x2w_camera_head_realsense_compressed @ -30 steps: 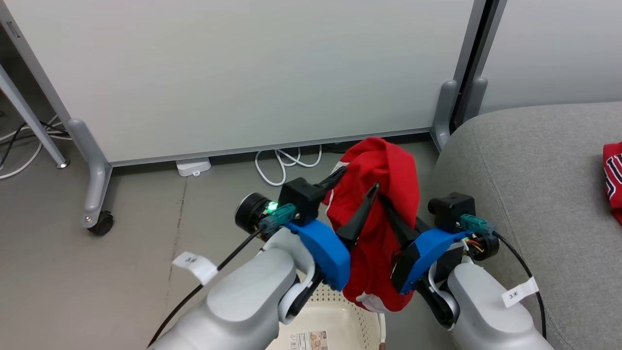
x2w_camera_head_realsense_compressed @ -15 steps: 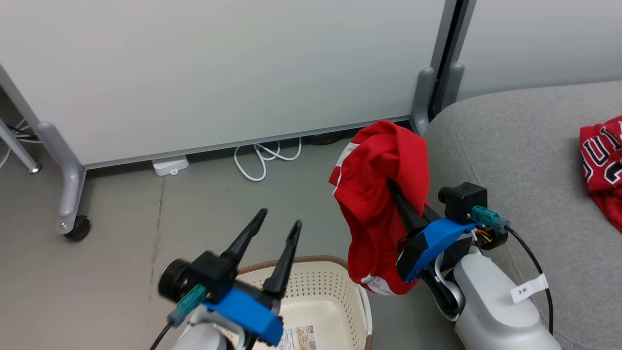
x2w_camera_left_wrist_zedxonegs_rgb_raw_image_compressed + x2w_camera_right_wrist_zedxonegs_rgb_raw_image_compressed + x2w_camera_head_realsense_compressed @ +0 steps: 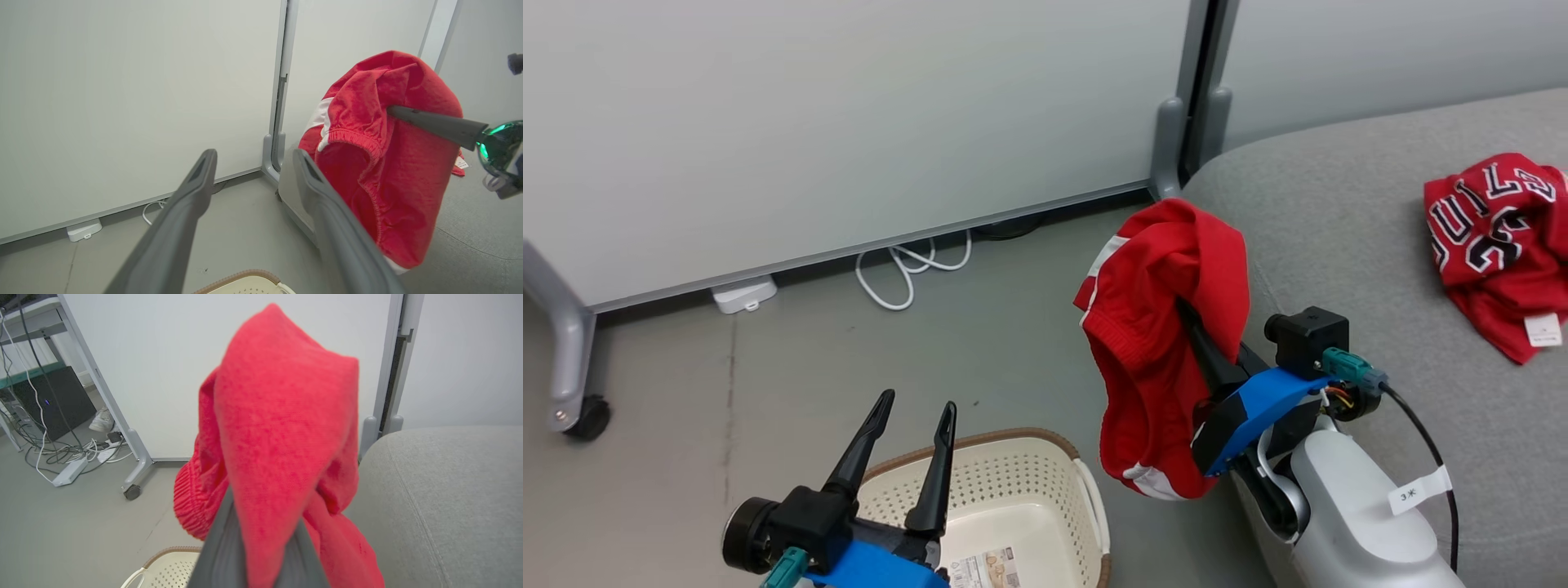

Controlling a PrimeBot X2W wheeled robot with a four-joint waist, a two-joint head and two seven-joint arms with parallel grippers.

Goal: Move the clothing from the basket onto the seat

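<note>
Right gripper (image 3: 1188,318): closed on red shorts (image 3: 1152,343), held high to clear basket (image 3: 1013,435) toward sofa seat (image 3: 1339,229)
Left gripper (image 3: 917,402): fingers apart, empty

Red shorts (image 3: 282,416) hang pinched between two grey fingers (image 3: 218,551); a cream basket (image 3: 163,568) shows lower left, a grey seat (image 3: 449,498) right.

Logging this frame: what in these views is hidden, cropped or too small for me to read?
Right gripper: tips buried under the shorts in the head and right wrist views; pinched or merely draped is unclear.
Basket: front part cut by the head view's bottom edge; its inside label too small to read.
Jersey: cropped by the head view's right edge; tag print illegible.
</note>
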